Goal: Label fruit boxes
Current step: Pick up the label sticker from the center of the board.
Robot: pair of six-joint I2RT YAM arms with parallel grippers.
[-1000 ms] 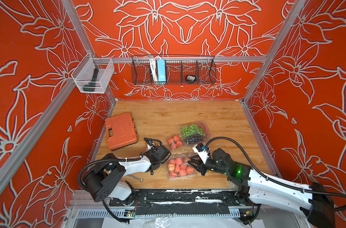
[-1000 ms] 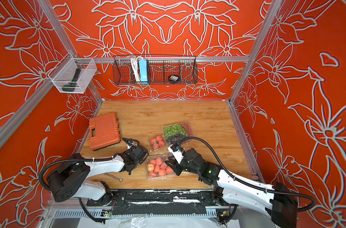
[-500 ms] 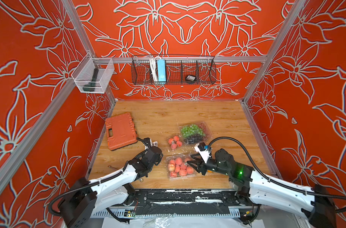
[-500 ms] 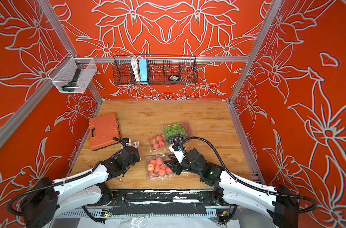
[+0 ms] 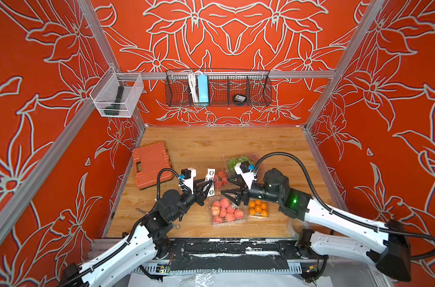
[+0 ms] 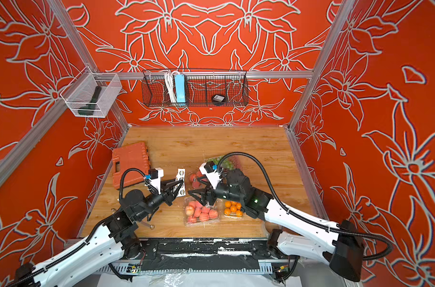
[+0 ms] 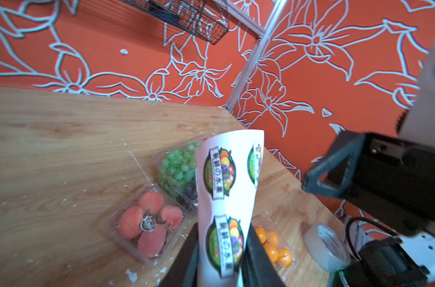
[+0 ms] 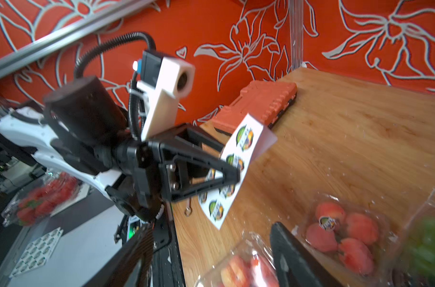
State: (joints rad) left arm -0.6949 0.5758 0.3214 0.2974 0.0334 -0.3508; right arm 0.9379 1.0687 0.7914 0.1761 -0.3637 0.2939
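My left gripper [image 5: 209, 185] is shut on a white sticker sheet [image 5: 210, 181], held upright above the table; in the left wrist view the sheet [image 7: 229, 186] stands between the fingers [image 7: 257, 258]. My right gripper [image 5: 226, 185] is open and holds nothing. It hangs just right of the sheet, over the large peach box [image 5: 226, 211] and beside the small peach box [image 5: 220, 179]. That small peach box [image 7: 149, 223] carries a round sticker [image 7: 148, 223]. The orange box [image 5: 258, 208] and the grape box [image 5: 234, 161] lie partly under the right arm.
An orange tool case [image 5: 150, 164] lies at the left of the table. A tape roll [image 7: 327, 246] stands near the orange box. Small metal bits [image 5: 139, 210] lie by the left arm. A wire basket [image 5: 217, 88] and a clear bin [image 5: 116, 98] hang on the walls.
The right gripper has opened and lifted off the large peach box. The left arm has swung forward and raised the sticker sheet toward the right gripper.
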